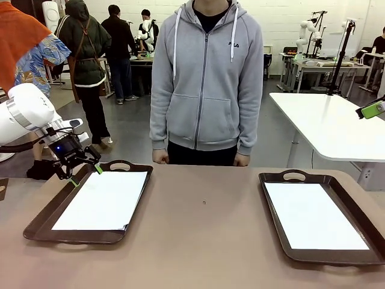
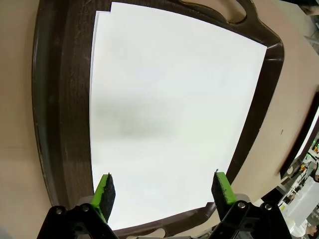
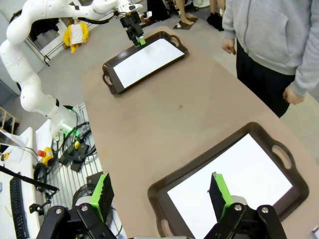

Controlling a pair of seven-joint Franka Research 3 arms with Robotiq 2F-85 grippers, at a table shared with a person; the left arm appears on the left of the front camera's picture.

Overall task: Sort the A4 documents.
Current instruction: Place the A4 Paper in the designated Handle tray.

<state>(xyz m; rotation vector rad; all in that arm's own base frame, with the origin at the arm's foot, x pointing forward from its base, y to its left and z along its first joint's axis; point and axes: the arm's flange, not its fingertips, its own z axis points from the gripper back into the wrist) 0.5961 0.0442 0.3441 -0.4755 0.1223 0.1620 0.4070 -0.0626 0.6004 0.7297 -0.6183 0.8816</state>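
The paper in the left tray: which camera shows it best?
The left wrist view: the paper is seen close up from above, and a second sheet's edge peeks out beneath it. The front view shows the same paper slanted and whole inside the left tray; the right wrist view shows it small and far off.

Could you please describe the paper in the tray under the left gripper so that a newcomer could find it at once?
Start at the brown table and find the dark tray on the robot's left side. The white A4 sheets lie flat inside it, below the open left gripper. Unlike the paper in the right tray, a second sheet's edge peeks out beneath the top one.
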